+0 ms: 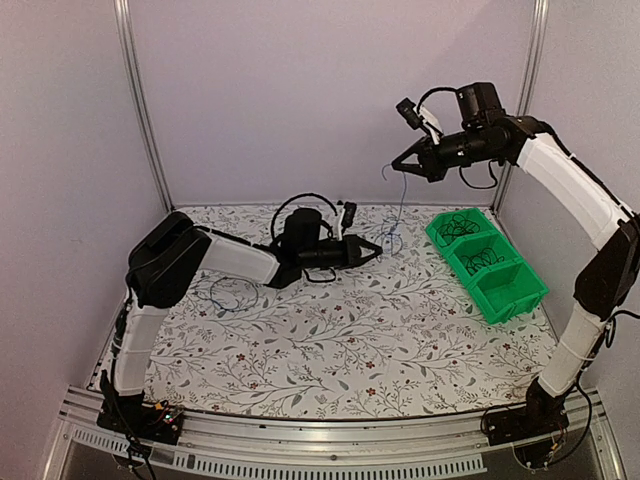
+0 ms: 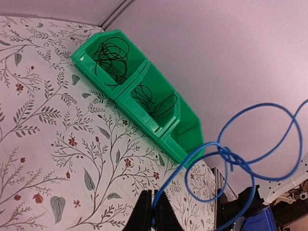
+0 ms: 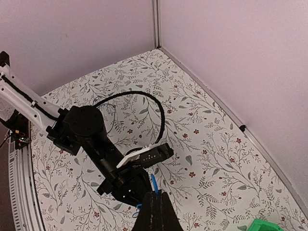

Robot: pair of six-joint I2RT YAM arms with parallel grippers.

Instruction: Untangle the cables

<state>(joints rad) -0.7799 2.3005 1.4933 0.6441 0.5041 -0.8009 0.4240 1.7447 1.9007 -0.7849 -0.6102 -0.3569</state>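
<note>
A blue cable (image 1: 401,203) hangs taut from my right gripper (image 1: 397,166), which is raised high at the back and shut on the cable's upper end (image 3: 153,183). Lower down, my left gripper (image 1: 376,248) sits well above the table, shut on the same cable. In the left wrist view the blue cable (image 2: 262,108) runs out from between the closed fingers (image 2: 153,192) into wide loops with a knot (image 2: 229,157). Black cables lie coiled in two compartments (image 2: 113,57) (image 2: 154,101) of the green bin (image 1: 517,288).
The green bin (image 2: 187,137) stands at the back right by the wall, its nearest compartment empty. A thin cable loop (image 1: 228,295) lies on the floral table under the left arm. White walls close in the back and both sides.
</note>
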